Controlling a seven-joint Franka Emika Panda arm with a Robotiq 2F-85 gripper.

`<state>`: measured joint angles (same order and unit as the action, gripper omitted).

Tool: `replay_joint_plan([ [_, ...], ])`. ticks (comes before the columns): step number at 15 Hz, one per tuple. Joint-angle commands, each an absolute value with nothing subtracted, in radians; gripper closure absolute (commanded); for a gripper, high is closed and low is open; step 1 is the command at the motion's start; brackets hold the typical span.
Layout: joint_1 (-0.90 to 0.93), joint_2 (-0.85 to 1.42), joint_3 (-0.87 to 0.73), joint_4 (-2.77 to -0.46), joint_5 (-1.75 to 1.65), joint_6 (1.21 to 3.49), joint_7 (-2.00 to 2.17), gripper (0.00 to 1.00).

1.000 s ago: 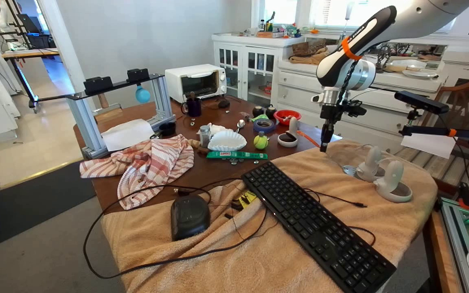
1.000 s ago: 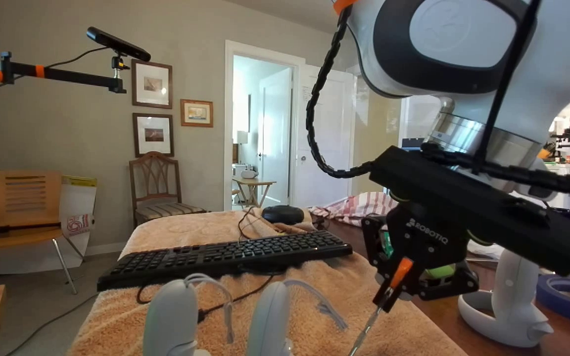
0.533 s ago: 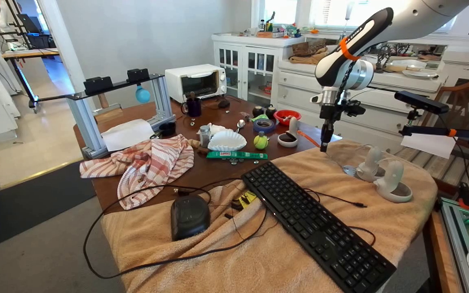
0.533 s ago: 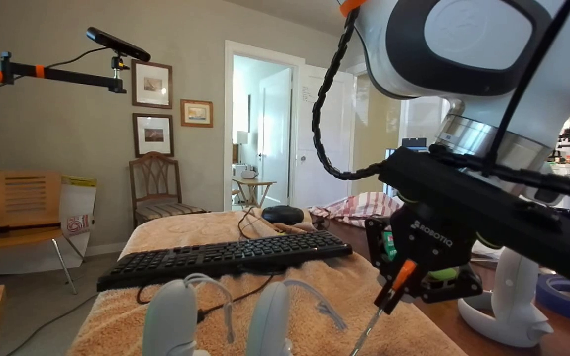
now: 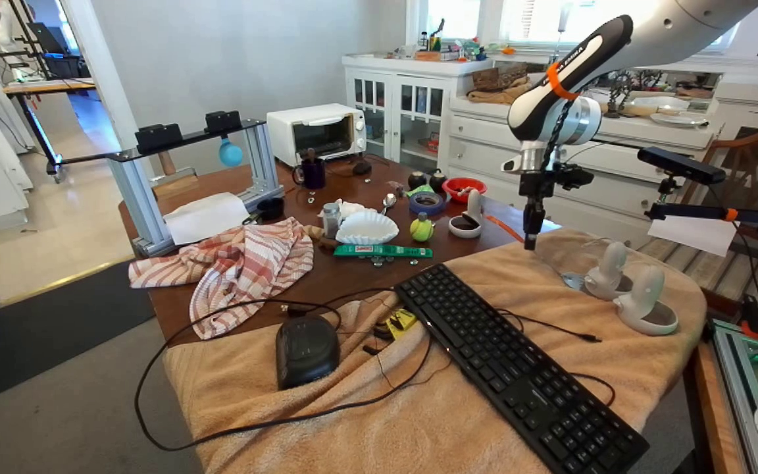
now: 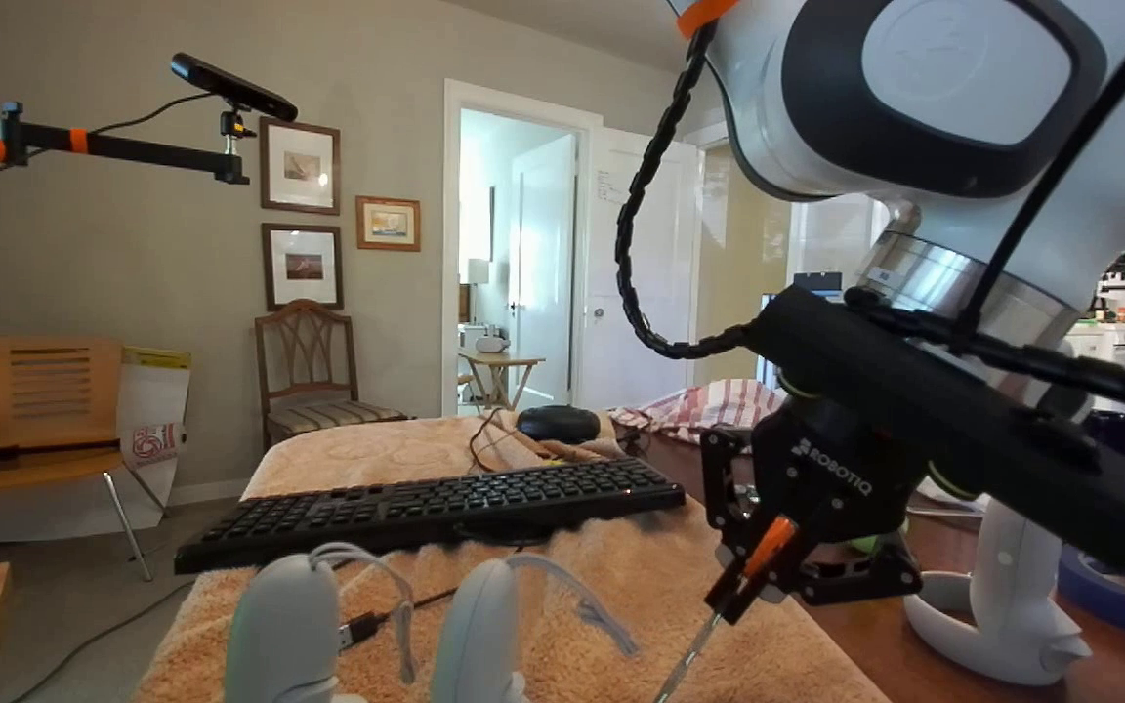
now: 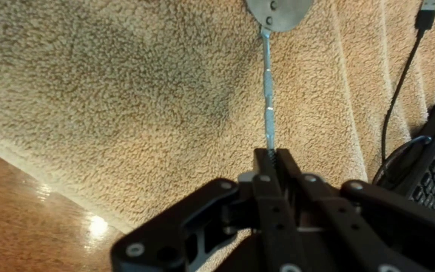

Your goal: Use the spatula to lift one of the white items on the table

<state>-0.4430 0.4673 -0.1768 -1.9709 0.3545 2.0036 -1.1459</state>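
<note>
Towel (image 5: 353, 431): its far part is sliding a little since a moment ago, and the black keyboard (image 5: 517, 375), far white controller (image 5: 606, 276) and near white controller (image 5: 639, 299) are shifting along with it in both exterior views.
Tool (image 7: 271, 152): I am moving it slightly too; its fingers are pressing together, nearly meeting, gripping the thin shaft of the spatula (image 7: 268, 86) between them.
Spatula: its metal shaft is slanting down from my fingertips to a rounded blade (image 7: 282, 13), whose end is running out of the wrist view.
Far white controller: it is resting on the towel, and the blade is lying just beside it; whether they are touching, I am not managing to tell.
Near white controller: it is resting on the towel just beside the far controller.
3rd white controller (image 5: 474, 209): it is standing on bare brown wood of the worktop (image 5: 346, 283), near a blue roll (image 5: 426, 209).
White dish (image 5: 367, 229): it is sitting just behind a long green box (image 5: 395, 251).
Striped cloth (image 5: 247, 270): it is lying crumpled at the worktop's edge, well apart from my tool.
</note>
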Motion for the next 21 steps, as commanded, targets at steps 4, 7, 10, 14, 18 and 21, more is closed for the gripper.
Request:
replay_joint_plan([
  [4, -0.452, 0.511, -0.184, -1.922, 0.289, 1.908, -1.113, 0.98],
  [7, -0.454, 0.527, -0.188, -1.907, 0.277, 1.875, -1.093, 0.98],
  [10, -0.463, 0.541, -0.189, -1.898, 0.278, 1.853, -1.082, 0.98],
  [14, -0.482, 0.559, -0.19, -1.884, 0.289, 1.831, -1.07, 0.98],
  [18, -0.504, 0.574, -0.19, -1.869, 0.299, 1.815, -1.055, 0.98],
  [21, -0.519, 0.586, -0.191, -1.853, 0.302, 1.799, -1.045, 0.98],
])
